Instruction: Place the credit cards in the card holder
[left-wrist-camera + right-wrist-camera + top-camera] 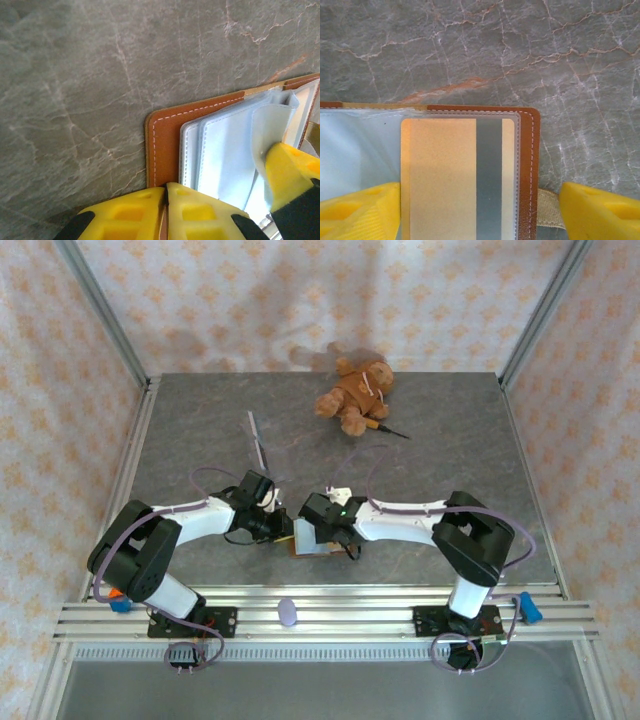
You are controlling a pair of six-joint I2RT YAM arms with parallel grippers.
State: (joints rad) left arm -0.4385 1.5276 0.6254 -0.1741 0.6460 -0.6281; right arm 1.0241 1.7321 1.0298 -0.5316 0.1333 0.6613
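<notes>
Here, the card (pixel 450 175) (bottom cut off) sits inside the card holder (pixel 526 165)

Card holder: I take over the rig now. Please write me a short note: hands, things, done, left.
Left hand: shut on the edge of the holder, which lies open on the table.
Right hand: open, a finger on each side of the card.
Done: one card sits in a clear sleeve of the holder.
To do: draw the right hand back; whether more cards wait, I cannot tell.
</notes>
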